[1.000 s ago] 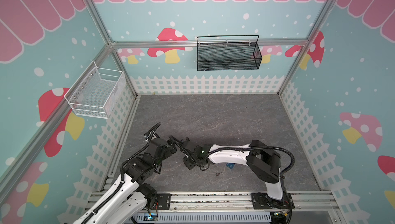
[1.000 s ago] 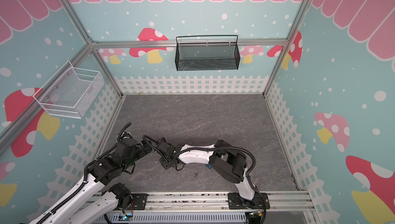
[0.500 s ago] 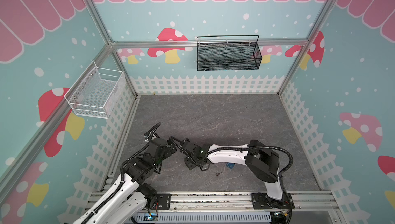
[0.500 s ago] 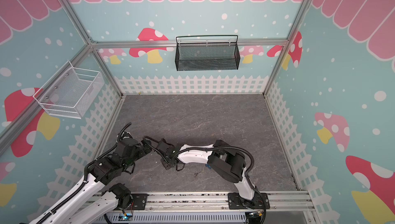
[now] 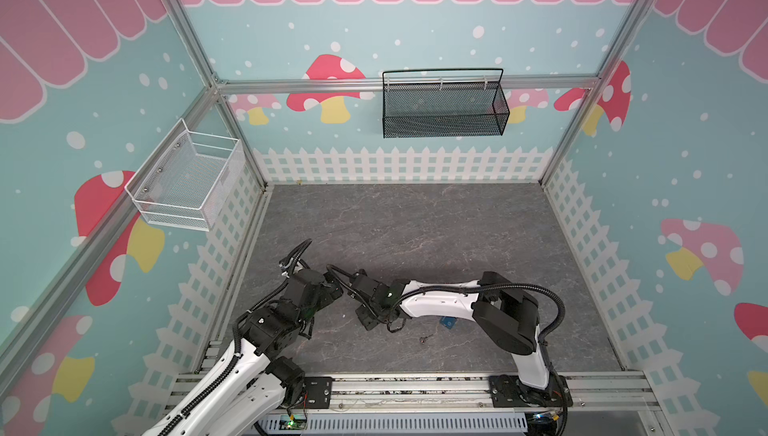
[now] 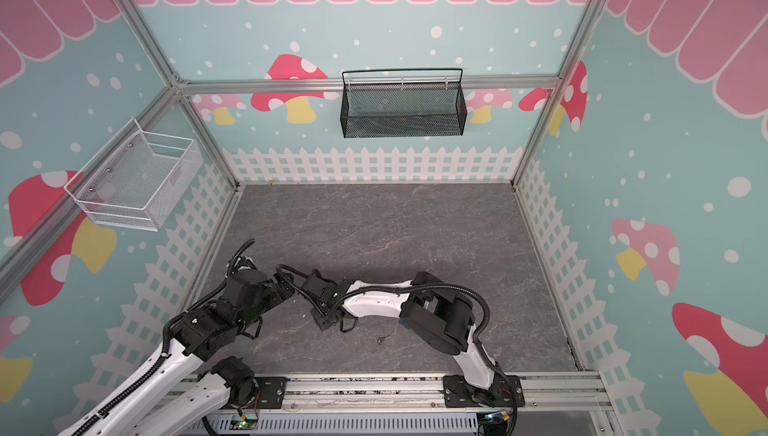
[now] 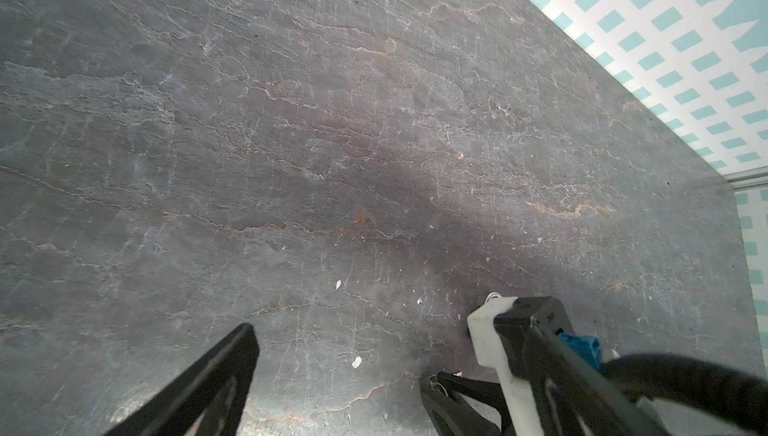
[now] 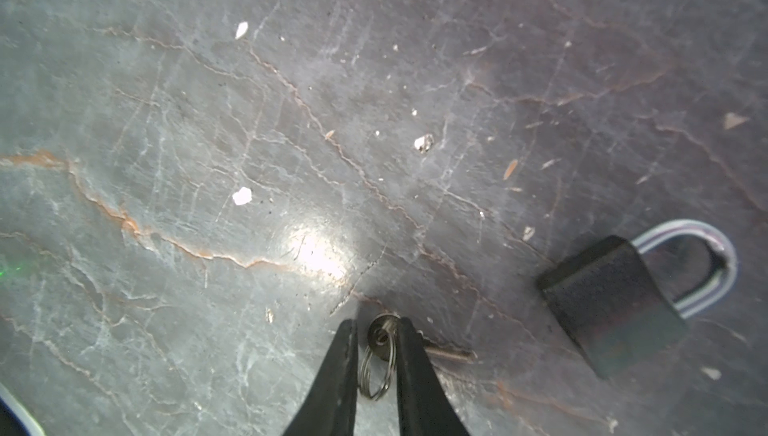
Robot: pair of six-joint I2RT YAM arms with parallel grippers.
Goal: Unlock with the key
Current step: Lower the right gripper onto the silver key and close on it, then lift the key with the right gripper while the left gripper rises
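Black right claw (image 8: 376, 325), narrow, flanks the round-headed steel key (image 8: 381, 337), grip unclear; boxy padlock (image 8: 611, 305) lies near; left claw (image 7: 345, 388) wide.

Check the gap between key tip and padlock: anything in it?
Nothing there. Bare floor runs from the key to the padlock, as the right wrist view shows.

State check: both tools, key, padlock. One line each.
right tool: jaws narrow, either side of the key head; firm grip unconfirmed.
left tool: wide open, empty.
key: flat on the floor, blade pointing toward the padlock, not inserted.
padlock: lying flat, apart from the key, shackle looks seated.
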